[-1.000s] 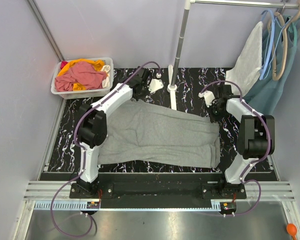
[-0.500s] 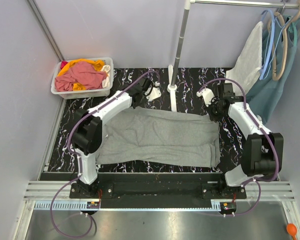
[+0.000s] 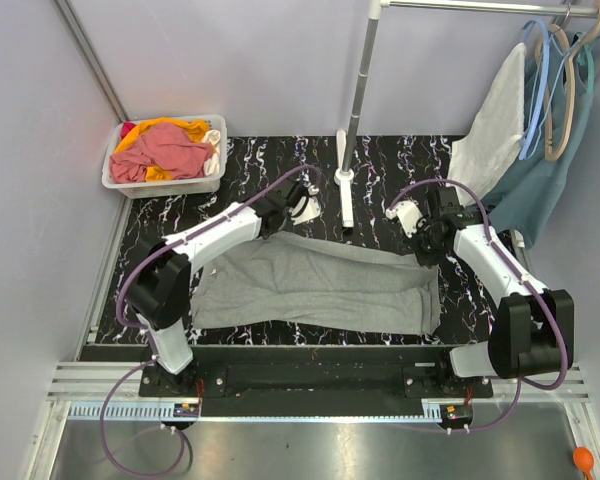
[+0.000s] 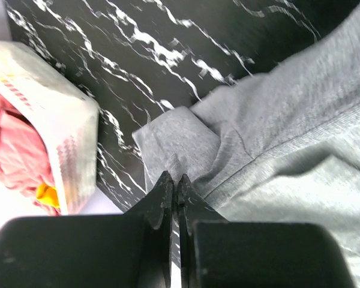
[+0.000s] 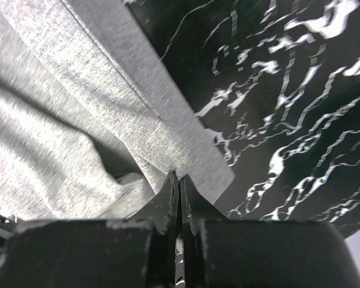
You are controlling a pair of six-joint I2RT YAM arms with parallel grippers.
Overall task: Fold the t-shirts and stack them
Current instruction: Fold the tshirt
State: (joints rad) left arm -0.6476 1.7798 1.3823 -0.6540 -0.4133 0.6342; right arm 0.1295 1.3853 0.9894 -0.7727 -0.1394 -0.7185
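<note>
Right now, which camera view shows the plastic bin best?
The top external view: the whole bin is visible, rim and contents. The left wrist view catches only one corner; the right wrist view misses it.

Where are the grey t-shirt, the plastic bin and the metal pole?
grey t-shirt (image 3: pixel 320 285), top view, middle of the cloth
bin (image 3: pixel 165 187), top view, its front wall
pole (image 3: pixel 360 90), top view, middle of its shaft

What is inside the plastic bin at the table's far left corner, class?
A crumpled pink-red t-shirt lies on top, with an orange t-shirt showing around it and a white cloth at the right end of the bin. Anything deeper is covered.
</note>
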